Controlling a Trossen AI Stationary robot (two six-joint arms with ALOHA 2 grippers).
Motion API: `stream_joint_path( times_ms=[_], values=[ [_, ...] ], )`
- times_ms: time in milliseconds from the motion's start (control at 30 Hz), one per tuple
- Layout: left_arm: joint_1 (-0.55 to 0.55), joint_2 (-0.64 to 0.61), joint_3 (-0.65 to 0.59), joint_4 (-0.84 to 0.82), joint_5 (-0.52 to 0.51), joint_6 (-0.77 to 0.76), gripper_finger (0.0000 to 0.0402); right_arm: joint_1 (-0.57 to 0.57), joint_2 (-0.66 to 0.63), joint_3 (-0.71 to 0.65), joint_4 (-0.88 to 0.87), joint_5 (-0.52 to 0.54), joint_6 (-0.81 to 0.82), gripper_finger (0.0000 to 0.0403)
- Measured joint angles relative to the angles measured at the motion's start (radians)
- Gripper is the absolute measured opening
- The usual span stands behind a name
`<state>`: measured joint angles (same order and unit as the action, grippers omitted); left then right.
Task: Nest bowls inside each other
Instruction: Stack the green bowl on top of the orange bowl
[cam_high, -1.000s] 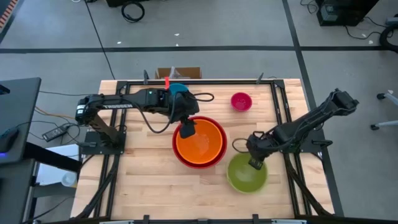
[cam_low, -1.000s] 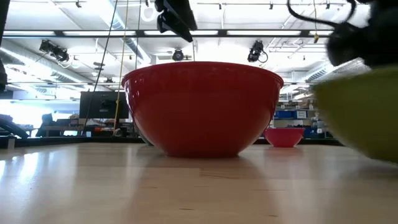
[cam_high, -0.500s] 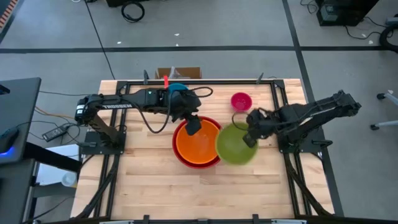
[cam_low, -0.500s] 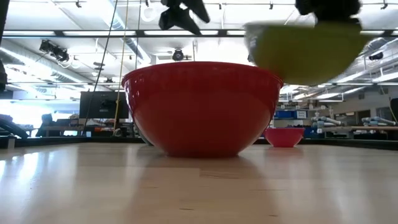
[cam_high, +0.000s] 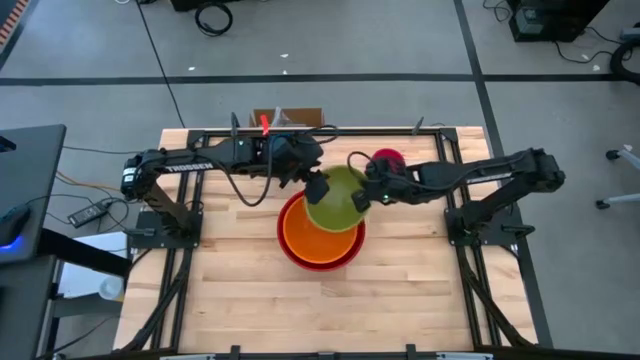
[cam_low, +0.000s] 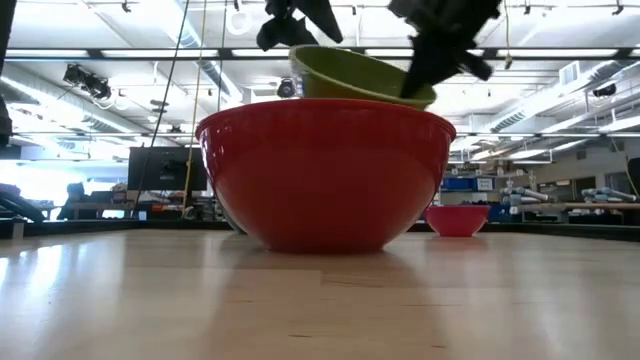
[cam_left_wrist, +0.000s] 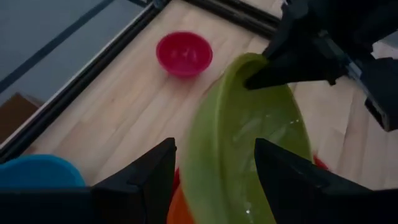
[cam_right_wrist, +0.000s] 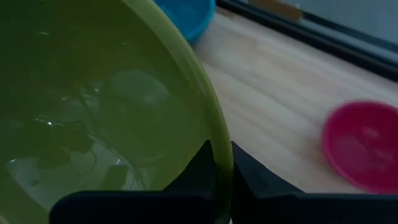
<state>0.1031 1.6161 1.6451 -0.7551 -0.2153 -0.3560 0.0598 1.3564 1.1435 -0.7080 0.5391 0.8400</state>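
The lime green bowl (cam_high: 335, 200) hangs tilted over the orange bowl (cam_high: 320, 238), which sits nested in the red bowl (cam_high: 288, 248). My right gripper (cam_high: 372, 195) is shut on the green bowl's right rim. My left gripper (cam_high: 316, 187) is open at the bowl's far-left side. In the left wrist view its fingers (cam_left_wrist: 149, 180) stand on either side of the green rim (cam_left_wrist: 199, 137), and I cannot tell whether they touch it. The pink bowl (cam_high: 390, 158) and the blue bowl (cam_left_wrist: 37, 171) stand on the table near its far edge. My right gripper pinches the green bowl's rim (cam_right_wrist: 222, 134) on the bowl's right side, with one finger (cam_right_wrist: 202, 168) inside the bowl and the other outside. The fingers come from the table's right, slanting down. The bowl is lifted clear of the table and tilted above the orange bowl.
Black frame rails (cam_high: 455, 180) run along the table's far, left and right sides. Bare wood (cam_high: 300, 310) lies on the near side of the red bowl. Cables (cam_high: 250, 195) loop from my left arm over the table's far left.
My right gripper has lifted the green bowl off the near right of the table. It has carried the bowl up and toward the far left until it hangs over the red and orange bowls, and has tipped it on the way. My left gripper has turned and edged toward the far edge.
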Motion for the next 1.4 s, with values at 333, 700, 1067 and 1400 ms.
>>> stream_joint_path(
  times_ms=[333,700,1067,1400],
  values=[
    [0.040,0.000,0.001,-0.190,-0.008,-0.002,0.0122,-0.059,0.019,0.000,0.143,-0.036,-0.152,0.0031],
    [0.106,0.096,-0.002,-0.280,0.168,0.061,0.0011,-0.121,-0.022,0.002,0.205,-0.162,-0.198,0.0121],
    [0.067,0.277,-0.002,-0.263,0.267,0.093,0.0012,-0.211,-0.139,0.002,0.061,-0.100,-0.162,0.0138],
    [0.050,0.353,-0.002,-0.222,0.266,0.004,0.0075,-0.279,-0.125,0.000,-0.160,-0.104,-0.163,0.0138]
  ],
)
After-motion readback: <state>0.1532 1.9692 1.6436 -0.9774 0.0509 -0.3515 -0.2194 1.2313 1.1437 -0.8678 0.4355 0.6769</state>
